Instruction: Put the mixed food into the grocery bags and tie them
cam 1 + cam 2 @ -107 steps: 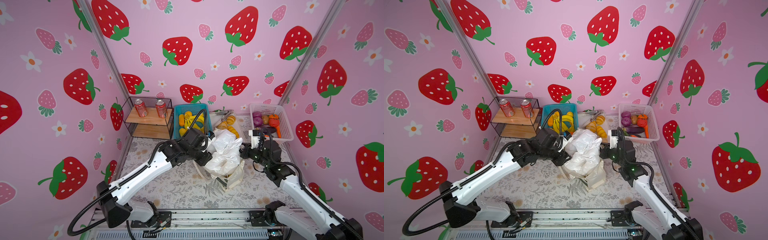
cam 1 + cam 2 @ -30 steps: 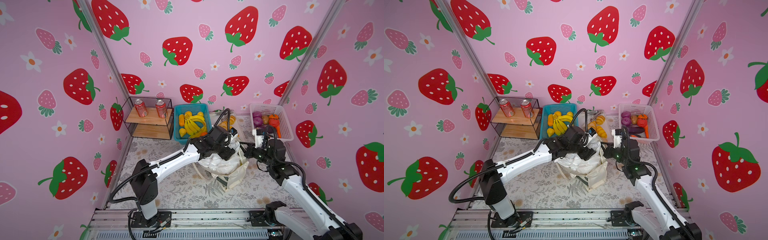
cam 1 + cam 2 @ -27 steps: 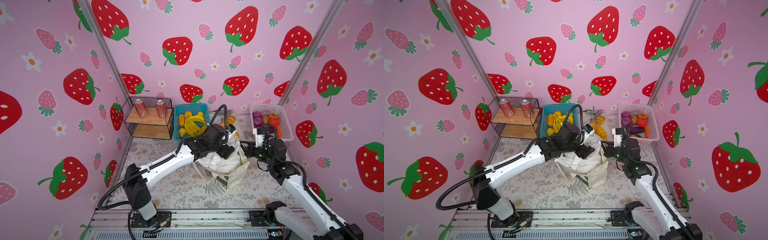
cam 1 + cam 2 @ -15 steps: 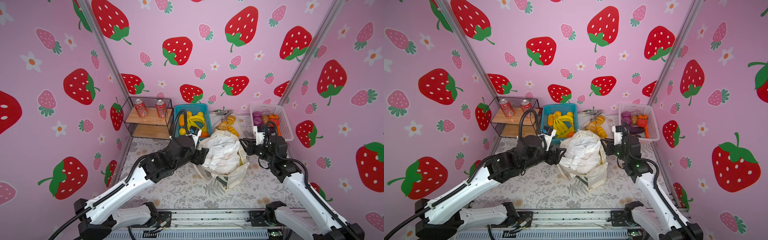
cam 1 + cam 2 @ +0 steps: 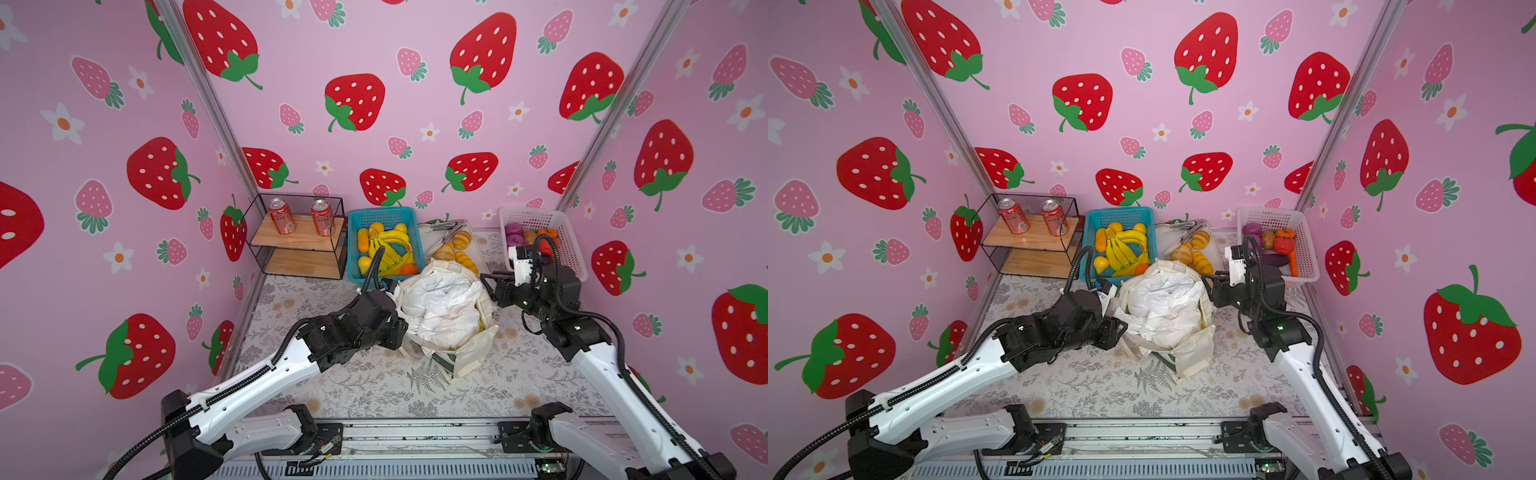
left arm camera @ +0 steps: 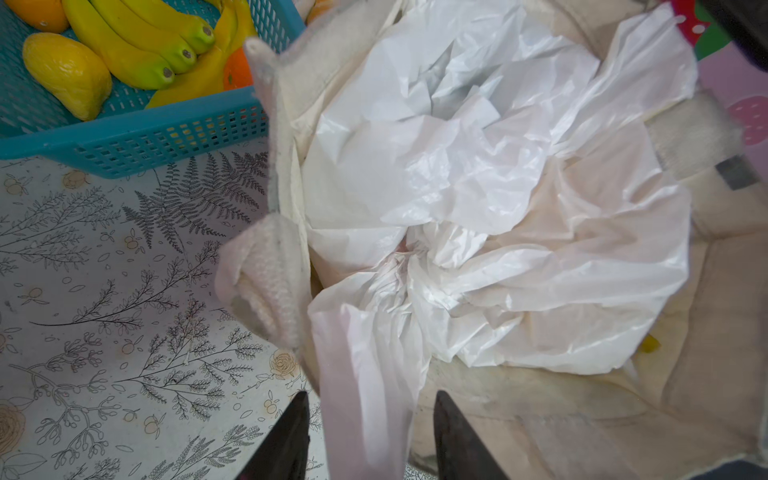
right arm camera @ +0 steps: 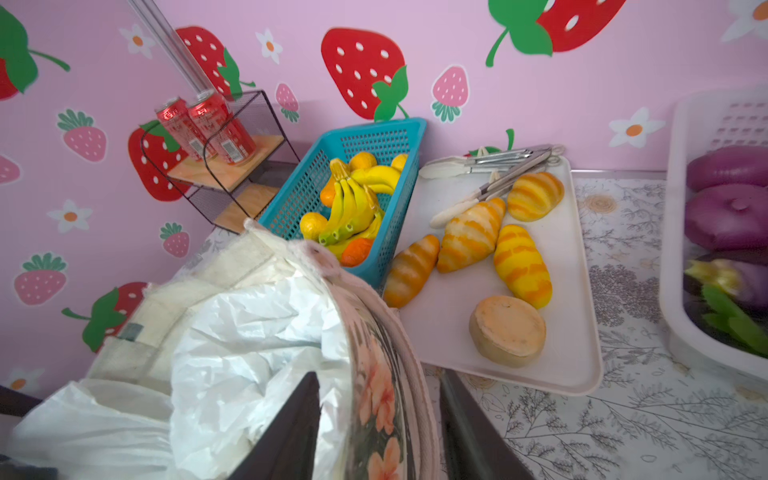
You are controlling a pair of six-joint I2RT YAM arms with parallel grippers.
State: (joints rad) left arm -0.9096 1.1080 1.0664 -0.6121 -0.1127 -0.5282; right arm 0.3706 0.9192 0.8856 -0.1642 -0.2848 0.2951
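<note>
As tying seems the current step, left pincer (image 6: 370, 395) gapes around white bag (image 6: 478, 187) handle, right pincer (image 7: 378, 374) around tote (image 7: 386, 316) rim; next: pinch handle.

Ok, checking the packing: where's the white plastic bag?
In both top views the white plastic bag sits inside the canvas tote at mid-table, just in front of the blue fruit basket.

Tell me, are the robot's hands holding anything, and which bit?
Nothing is pinched. The left gripper, open, straddles the handle strip of the white plastic bag; the right gripper, open, straddles the rim of the canvas tote.
</note>
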